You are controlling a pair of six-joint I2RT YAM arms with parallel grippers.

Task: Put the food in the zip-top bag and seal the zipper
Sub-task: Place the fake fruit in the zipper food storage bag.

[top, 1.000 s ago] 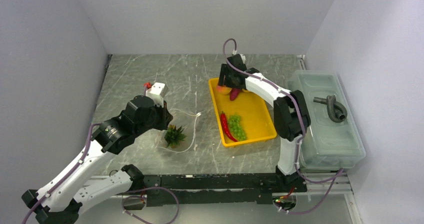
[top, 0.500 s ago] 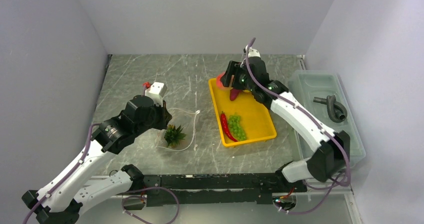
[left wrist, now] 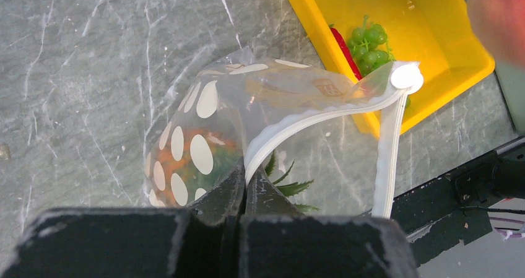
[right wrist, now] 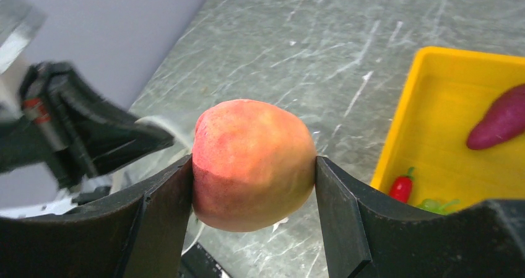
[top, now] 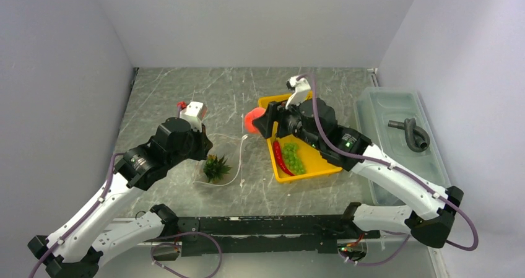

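Left gripper (left wrist: 244,182): jaws shut on one strip of the zipper (left wrist: 322,114), at the open mouth of the zip-top bag (left wrist: 204,114). The bag hangs from this gripper with the pineapple (top: 216,166) inside. Right gripper (right wrist: 252,173): both fingers clamp the peach (right wrist: 251,160), which is held over the table between the bag's mouth and the yellow tray (top: 306,174). The tray holds the red chilli (top: 280,157), green grapes (top: 293,157) and purple sweet potato (right wrist: 503,122). A translucent lidded bin (top: 402,108) stands to the right of the tray.
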